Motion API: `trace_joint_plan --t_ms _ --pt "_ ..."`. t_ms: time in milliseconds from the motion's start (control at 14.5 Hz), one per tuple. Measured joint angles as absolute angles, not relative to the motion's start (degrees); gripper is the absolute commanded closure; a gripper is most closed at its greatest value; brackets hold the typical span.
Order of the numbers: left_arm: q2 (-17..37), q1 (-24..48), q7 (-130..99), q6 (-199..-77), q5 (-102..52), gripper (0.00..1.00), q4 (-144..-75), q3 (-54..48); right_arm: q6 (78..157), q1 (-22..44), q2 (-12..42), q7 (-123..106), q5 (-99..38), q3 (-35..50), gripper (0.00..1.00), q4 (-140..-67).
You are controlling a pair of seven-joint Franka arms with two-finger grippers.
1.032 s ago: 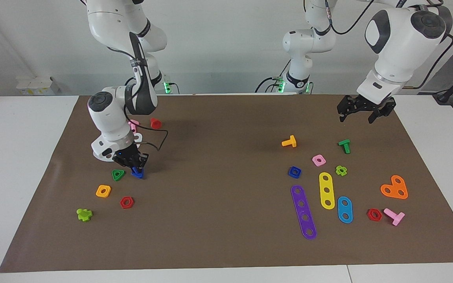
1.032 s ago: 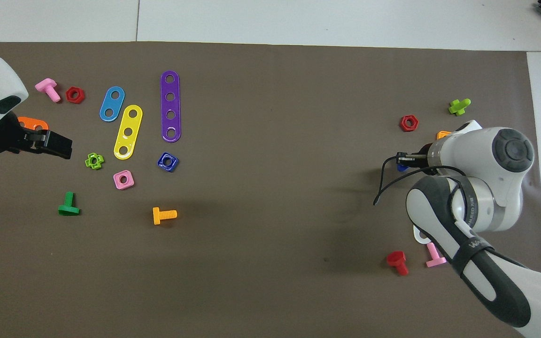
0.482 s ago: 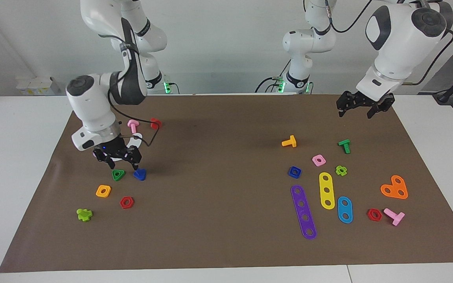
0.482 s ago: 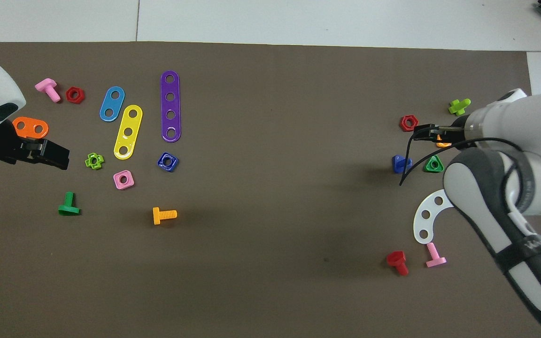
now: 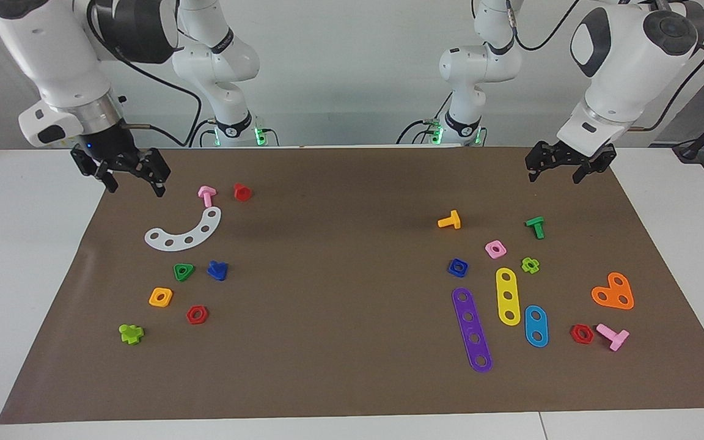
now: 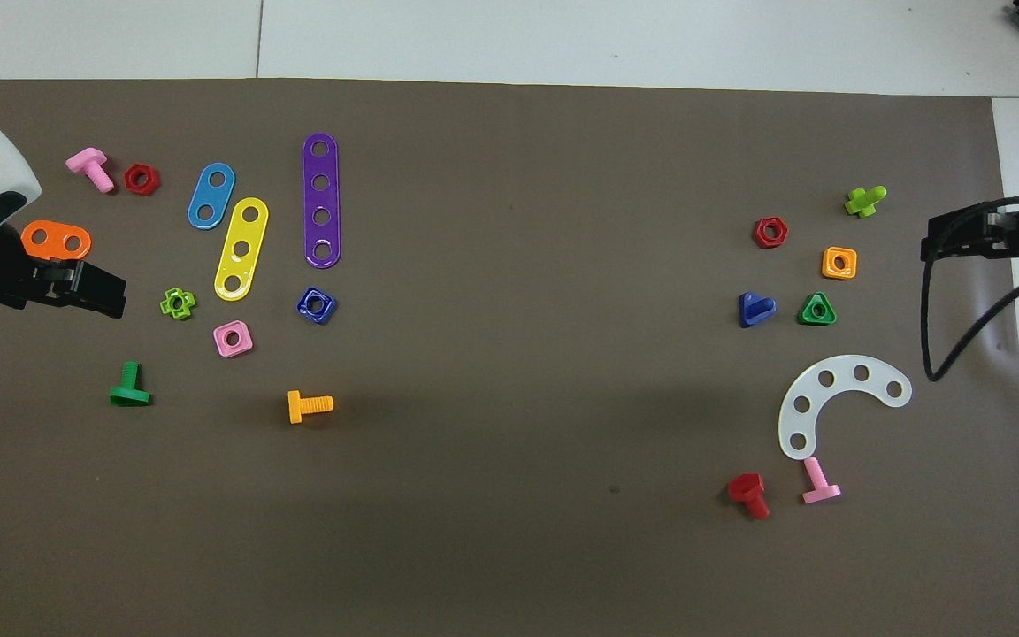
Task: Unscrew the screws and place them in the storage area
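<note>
The dark-blue triangular-head bolt (image 5: 217, 270) lies free on the storage area (image 5: 113, 269) just beside the green triangle nut (image 5: 183, 271), so placing looks done (the left arm waits, the right arm is still drawing back), right gripper (image 5: 123, 177) and left gripper (image 5: 567, 169) raised, jaws apart, empty.

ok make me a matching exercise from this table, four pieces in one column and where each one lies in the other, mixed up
Things:
1. dark-blue bolt
2. white arc strip
3. orange heart plate
4. yellow strip

Places:
A. between the purple strip and the light-blue strip
B. beside the green triangle nut
C. at the left arm's end, nearer the robots than the red hex nut
D. one end by the pink bolt

Pairs: 1-B, 2-D, 3-C, 4-A
</note>
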State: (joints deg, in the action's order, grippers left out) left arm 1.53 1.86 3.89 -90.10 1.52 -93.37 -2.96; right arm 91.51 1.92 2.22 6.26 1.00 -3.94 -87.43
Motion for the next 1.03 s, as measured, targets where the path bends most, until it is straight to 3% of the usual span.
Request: trace_joint_plan --t_ms 138,413,1032 --pt "1.49 1.86 3.89 -90.74 1.52 0.01 -93.37 -2.95 87.92 1.92 1.08 6.26 1.01 -3.93 0.0 -87.41" --pt "1.45 1.83 3.89 -93.53 1.52 0.01 -93.44 -2.86 89.6 1.92 -0.47 6.26 0.98 -3.88 0.0 -91.92" --pt "1.45 1.89 3.89 -94.15 1.11 0.0 -93.51 -3.1 89.75 2.16 -1.07 6.26 0.97 -3.18 0.0 -92.49"
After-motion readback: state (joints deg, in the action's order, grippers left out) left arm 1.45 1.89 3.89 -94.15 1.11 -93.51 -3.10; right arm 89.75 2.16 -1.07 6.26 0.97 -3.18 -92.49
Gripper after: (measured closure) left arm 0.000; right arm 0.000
